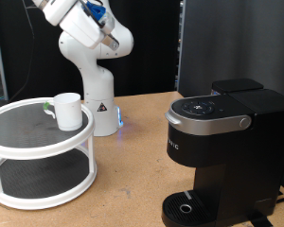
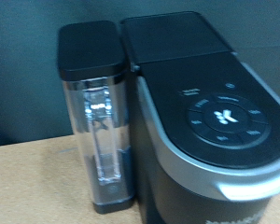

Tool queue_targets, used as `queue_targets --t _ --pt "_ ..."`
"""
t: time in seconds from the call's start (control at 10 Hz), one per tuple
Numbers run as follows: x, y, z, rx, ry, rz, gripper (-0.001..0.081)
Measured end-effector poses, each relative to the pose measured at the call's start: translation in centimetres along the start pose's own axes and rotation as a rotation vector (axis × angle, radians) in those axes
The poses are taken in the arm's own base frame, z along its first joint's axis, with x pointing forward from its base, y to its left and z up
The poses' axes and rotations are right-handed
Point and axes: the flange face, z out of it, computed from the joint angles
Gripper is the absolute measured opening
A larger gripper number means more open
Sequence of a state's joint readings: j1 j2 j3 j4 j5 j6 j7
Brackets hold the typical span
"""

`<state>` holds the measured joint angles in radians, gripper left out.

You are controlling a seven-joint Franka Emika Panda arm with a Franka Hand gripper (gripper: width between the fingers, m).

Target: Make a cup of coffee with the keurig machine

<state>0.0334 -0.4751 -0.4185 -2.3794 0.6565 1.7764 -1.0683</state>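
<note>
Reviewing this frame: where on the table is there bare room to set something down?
Bare wood lies between the white two-tier stand and the keurig machine, in front of the robot base. The stand's top tier is free beside the cup. The machine's round drip tray is bare. The claw is in view.

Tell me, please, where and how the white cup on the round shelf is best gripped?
Grip the cup by its rim wall, probably from above: it stands upright with its mouth open on the round shelf's top tier, nothing overhead. Its greenish handle faces the exterior view's left.
</note>
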Motion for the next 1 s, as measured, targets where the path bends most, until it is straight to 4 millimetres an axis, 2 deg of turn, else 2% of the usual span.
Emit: queue_targets --t 0.1,0.3,0.5,0.6,1.0 --pt "-0.4 0.4 -0.2 -0.017 0.031 0.016 0.0002" --pt "-2.5 0.9 -2.0 -0.022 0.080 0.044 0.0002" --pt "-5.0 0.7 -4.1 0.033 0.072 0.031 0.0002" --pt "-5.6 0.5 -4.7 0.060 0.072 0.015 0.0002" --pt "-6.1 2.0 -5.1 -0.043 0.142 0.076 0.0002"
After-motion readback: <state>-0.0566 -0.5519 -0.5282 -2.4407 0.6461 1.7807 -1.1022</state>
